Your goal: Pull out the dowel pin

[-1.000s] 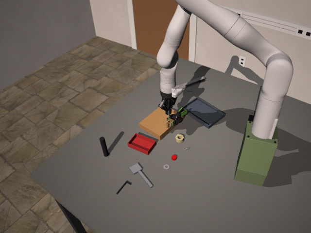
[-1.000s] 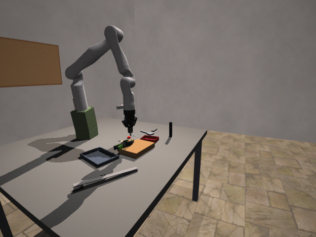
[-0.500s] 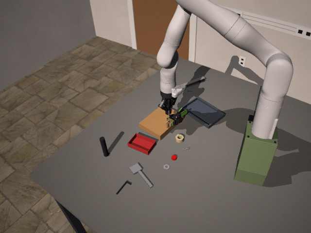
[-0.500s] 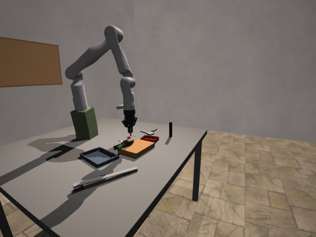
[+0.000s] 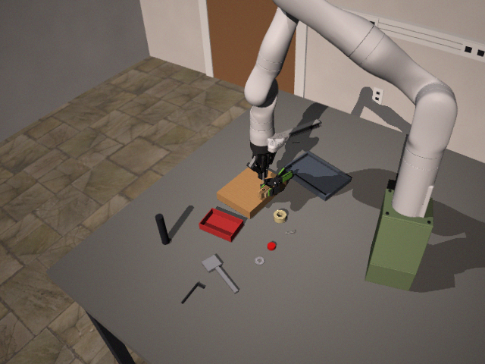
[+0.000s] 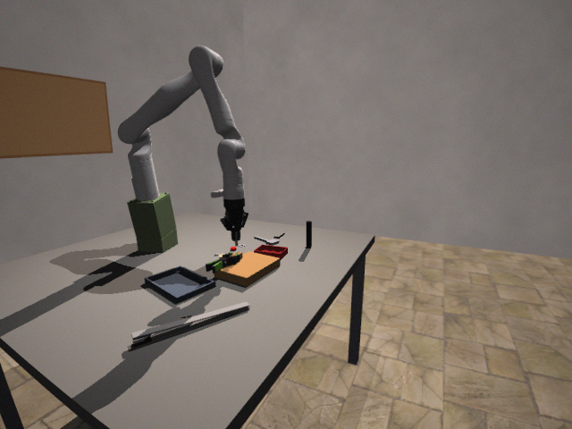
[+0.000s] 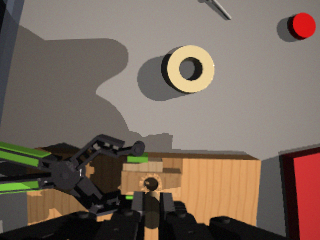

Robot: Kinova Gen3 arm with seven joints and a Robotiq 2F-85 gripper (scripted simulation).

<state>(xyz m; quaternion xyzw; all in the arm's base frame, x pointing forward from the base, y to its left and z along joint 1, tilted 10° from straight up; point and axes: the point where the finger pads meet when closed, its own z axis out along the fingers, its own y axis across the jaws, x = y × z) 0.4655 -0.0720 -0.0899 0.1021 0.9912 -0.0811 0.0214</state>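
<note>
Black claw [image 5: 263,176] [image 6: 236,239] [image 7: 151,208], one gripped pin [image 5: 263,181] [image 6: 236,243] [image 7: 152,218], one clamp [image 5: 277,183] [image 6: 224,261] [image 7: 66,174]

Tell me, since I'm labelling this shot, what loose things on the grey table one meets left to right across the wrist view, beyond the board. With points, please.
Tape roll [image 5: 274,219] [image 7: 174,69], red disc [image 5: 271,246] [image 6: 233,248] [image 7: 303,26].

The arm [image 5: 270,51] [image 6: 206,88] is arched from its pedestal, the wrist turned downward; the gripper [image 5: 263,180] [image 6: 236,240] [image 7: 151,208] is pointed down, its fingers nearly closed about a slender pin.
</note>
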